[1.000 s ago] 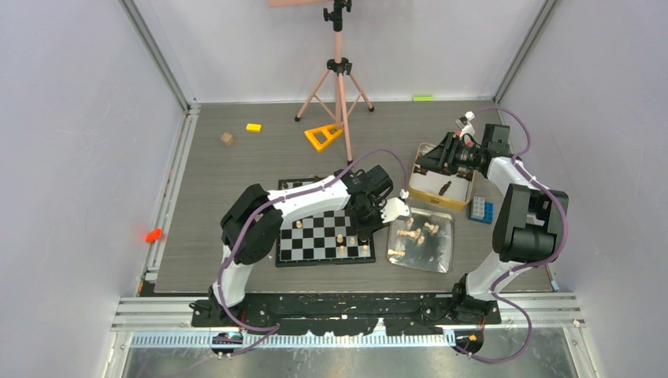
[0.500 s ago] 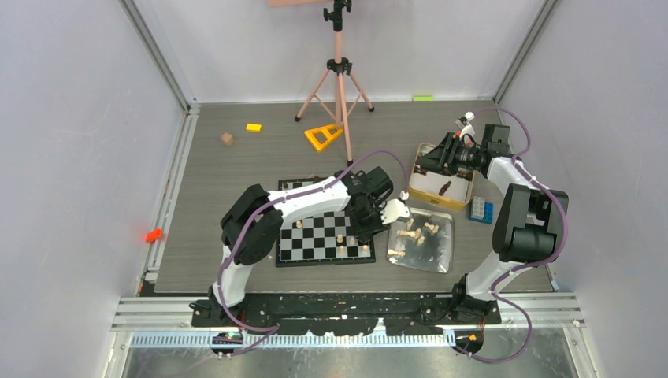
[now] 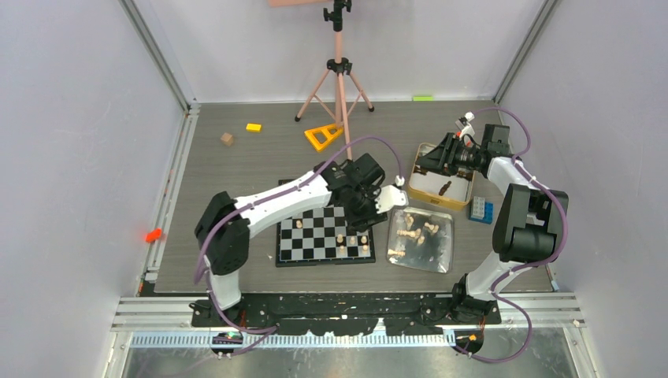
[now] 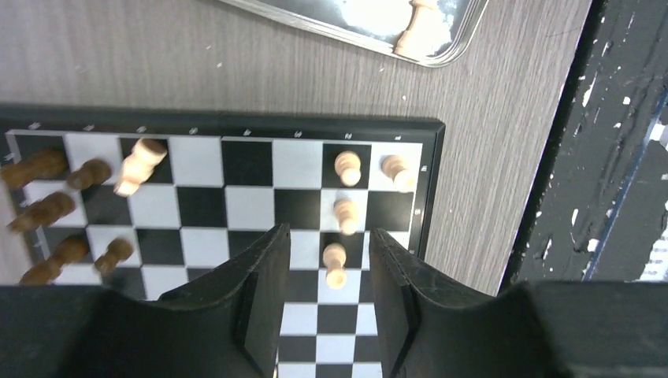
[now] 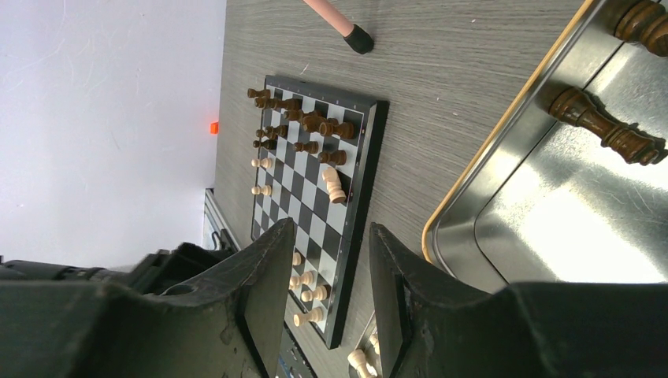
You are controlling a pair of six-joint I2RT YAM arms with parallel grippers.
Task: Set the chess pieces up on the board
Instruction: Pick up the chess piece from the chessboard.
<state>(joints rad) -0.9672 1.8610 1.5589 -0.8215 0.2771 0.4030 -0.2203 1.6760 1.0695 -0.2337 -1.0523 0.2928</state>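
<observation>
Changed since the earlier frame: the left arm's elbow has swung out toward 9 o'clock. Its wrist has pulled back from the board's 3 o'clock edge toward the 1 o'clock corner. Its jaws have gone from nearly closed to apart. Right arm, tray and tin are unchanged.

Top view, left to right:
- Small orange-red object (image 3: 153,235) at the table's 9 o'clock edge.
- Square black-and-white checkered chessboard (image 3: 311,236) near table centre.
- Left gripper (image 3: 361,214) hangs over the board's 3 o'clock side.
  - In the wrist view its fingers (image 4: 260,291) are spread and pinch nothing.
  - A light tan wooden pawn (image 4: 335,264) stands upright on the board, seen in the gap, clear of both fingers.
  - Three more light tan chessmen (image 4: 346,167) stand upright at 12 o'clock of it.
  - One light tan piece (image 4: 138,165) lies tipped at that view's 10 o'clock.
  - Dark brown chessmen (image 4: 43,209) are grouped at 9 o'clock.
- Shiny silver tray (image 3: 446,256) sits just beside the board at its 3 o'clock and holds loose light tan pieces (image 3: 410,232).
- Gold-rimmed tin (image 3: 466,198) is at the tray's 12 o'clock, with a dark brown piece (image 3: 446,187) lying inside.
- Right gripper (image 3: 429,163) is over the tin's 10 o'clock corner. Its fingers (image 5: 260,291) are spread with nothing between them.
- Blue toy block (image 3: 479,209) sits at the tin's 4 o'clock.
</observation>
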